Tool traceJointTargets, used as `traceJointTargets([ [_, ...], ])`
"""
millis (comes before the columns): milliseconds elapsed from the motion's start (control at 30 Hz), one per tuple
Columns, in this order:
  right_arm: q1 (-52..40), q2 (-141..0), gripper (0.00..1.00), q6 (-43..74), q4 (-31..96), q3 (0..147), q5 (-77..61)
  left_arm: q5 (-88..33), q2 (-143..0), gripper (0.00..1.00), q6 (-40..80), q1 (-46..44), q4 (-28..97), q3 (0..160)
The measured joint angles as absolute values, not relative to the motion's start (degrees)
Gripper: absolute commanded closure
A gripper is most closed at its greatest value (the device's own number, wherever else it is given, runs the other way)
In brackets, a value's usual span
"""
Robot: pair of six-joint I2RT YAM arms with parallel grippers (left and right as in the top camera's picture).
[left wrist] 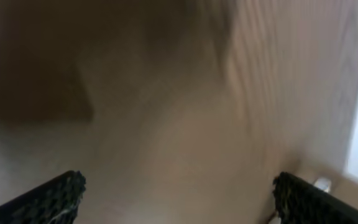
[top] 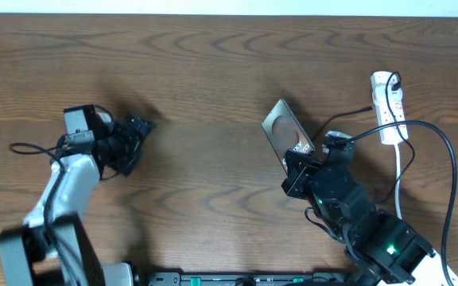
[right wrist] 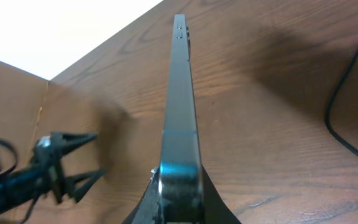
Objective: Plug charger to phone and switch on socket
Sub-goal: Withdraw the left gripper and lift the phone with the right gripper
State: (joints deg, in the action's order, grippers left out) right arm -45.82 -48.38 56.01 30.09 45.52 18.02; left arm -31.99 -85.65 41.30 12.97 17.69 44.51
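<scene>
The silvery-grey phone (top: 283, 129) is tilted up off the table, with its near end clamped in my right gripper (top: 299, 163). In the right wrist view the phone (right wrist: 180, 93) shows edge-on and runs away from the jaws (right wrist: 179, 202). The white socket (top: 389, 107) lies at the far right with a black plug in its far end. The thin black charger cable (top: 450, 159) curves from beside the socket past the right arm, and it also shows in the right wrist view (right wrist: 339, 99). Its tip lies just left of the socket. My left gripper (top: 133, 133) is open and empty over bare wood at the left; its wrist view (left wrist: 179, 193) is blurred.
The socket's white cord (top: 398, 179) runs toward the front edge at the right. A thin black loop of arm cable (top: 22, 147) lies beside the left arm. The wooden table (top: 205, 71) ends at a white wall at the back.
</scene>
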Motion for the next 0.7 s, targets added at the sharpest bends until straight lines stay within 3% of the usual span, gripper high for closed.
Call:
traceJointTargets([
  [167,-45.39,-48.56,0.99,55.79,30.00,45.50,20.25,-29.43,-64.29,0.02,31.09,12.99,31.38,44.95],
  [400,-44.27,-56.75,0.99,59.88,23.44,45.34,19.62,-32.73,-28.25,0.02,26.96,13.02,43.05,45.45],
  [700,-41.60,-70.87,0.99,61.28,-1.43,45.19,-0.23,-31.09,-18.55,0.02,31.81,13.02,47.51,45.23],
])
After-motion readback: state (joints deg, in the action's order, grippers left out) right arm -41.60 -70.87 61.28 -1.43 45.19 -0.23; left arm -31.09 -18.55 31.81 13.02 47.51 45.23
